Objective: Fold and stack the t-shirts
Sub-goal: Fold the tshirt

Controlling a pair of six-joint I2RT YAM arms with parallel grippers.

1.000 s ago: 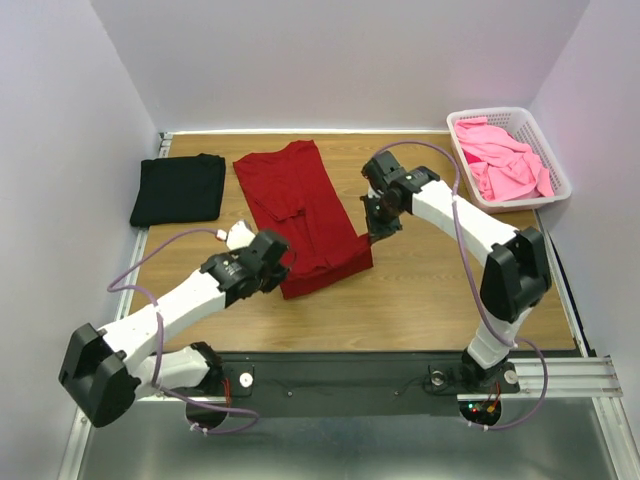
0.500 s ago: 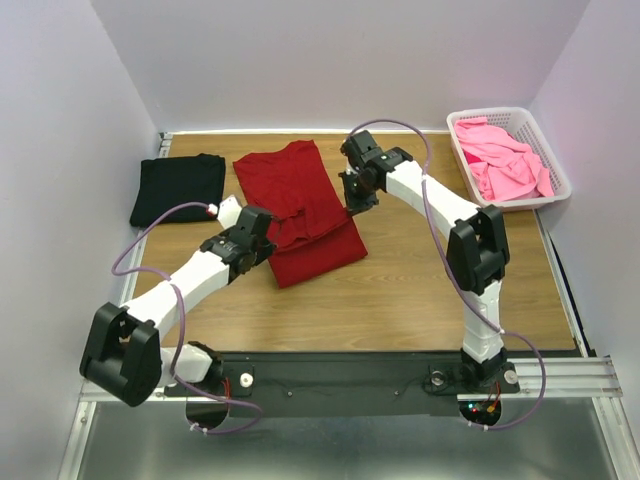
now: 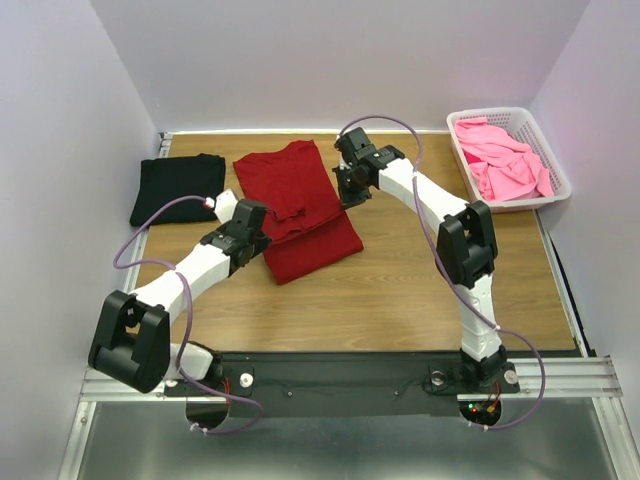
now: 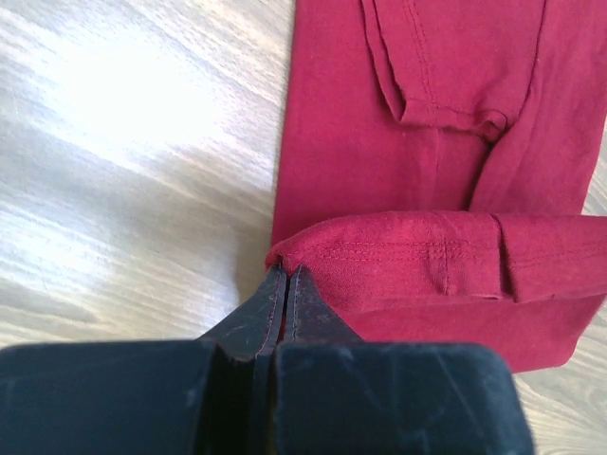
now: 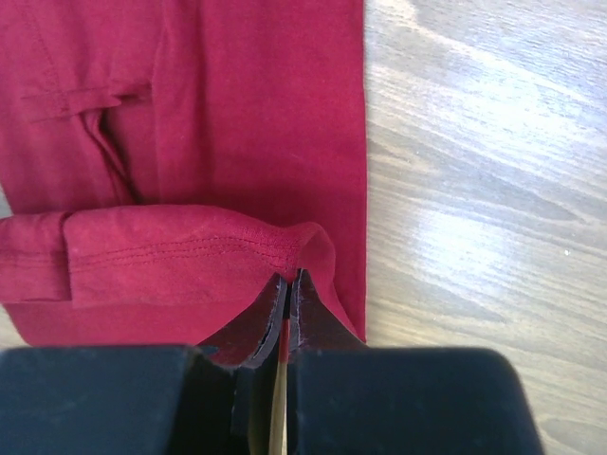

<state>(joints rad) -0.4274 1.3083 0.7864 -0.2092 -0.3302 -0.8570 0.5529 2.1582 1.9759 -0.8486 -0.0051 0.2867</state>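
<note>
Dark red t-shirt [image 3: 300, 205], hem doubled over its body; the hem's left corner is clamped in the left gripper [image 4: 285, 277], its right corner in the right gripper [image 5: 288, 282].

- Left arm [image 3: 190, 268] reaches forward and inward, wrist low; left jaws pressed together, pinching a hem fold of the dark red t-shirt [image 4: 408, 256] at their tips.
- Right arm [image 3: 425, 195] stretches far forward and leftward; right jaws pressed together on the same hem.
</note>
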